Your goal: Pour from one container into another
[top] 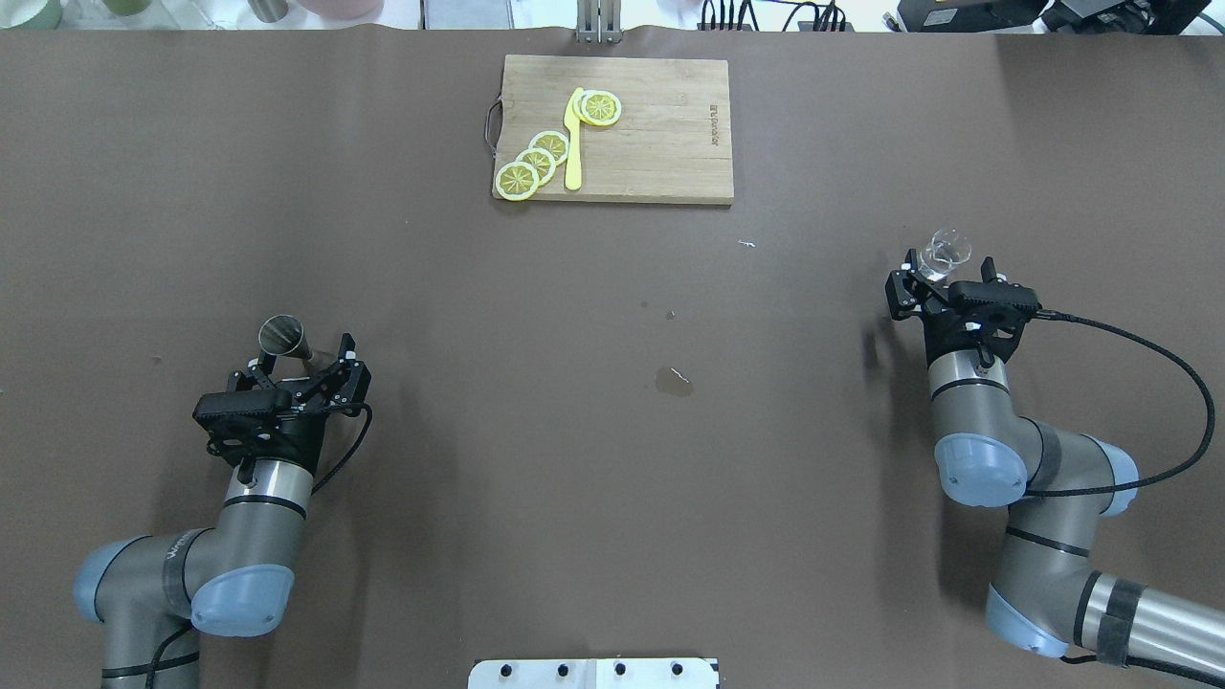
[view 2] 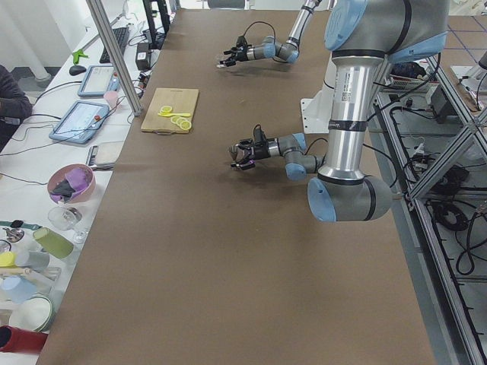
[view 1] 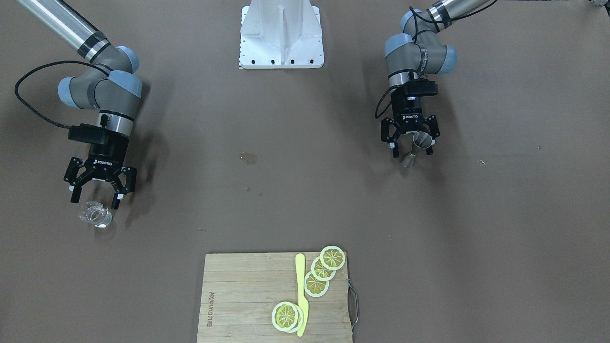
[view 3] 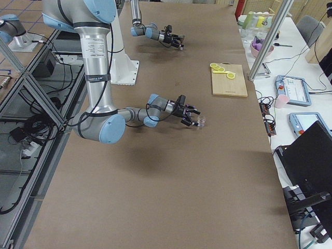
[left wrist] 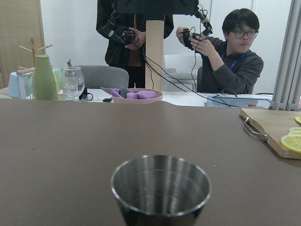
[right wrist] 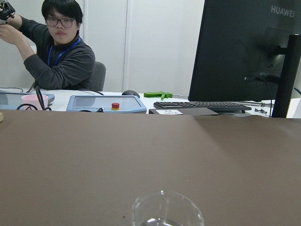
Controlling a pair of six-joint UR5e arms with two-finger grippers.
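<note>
The small clear glass cup (view 1: 96,215) stands upright on the brown table, far out on my right side. My right gripper (view 1: 95,202) is open and low, its fingertips just short of the cup (top: 946,251) without touching it. The right wrist view shows the cup's rim (right wrist: 167,209) close below the camera. The steel hourglass jigger (view 1: 415,150) stands upright on my left side. My left gripper (top: 303,354) is open around the jigger (top: 287,338), which is nearer one finger. Its open top cone (left wrist: 161,188) fills the bottom of the left wrist view.
A wooden cutting board (top: 660,134) with lemon slices (top: 534,163) and a yellow knife (top: 573,139) lies at the far middle edge. A small wet spot (top: 674,381) marks the table's centre. The white robot base (view 1: 281,35) is between the arms. People are beyond the far edge.
</note>
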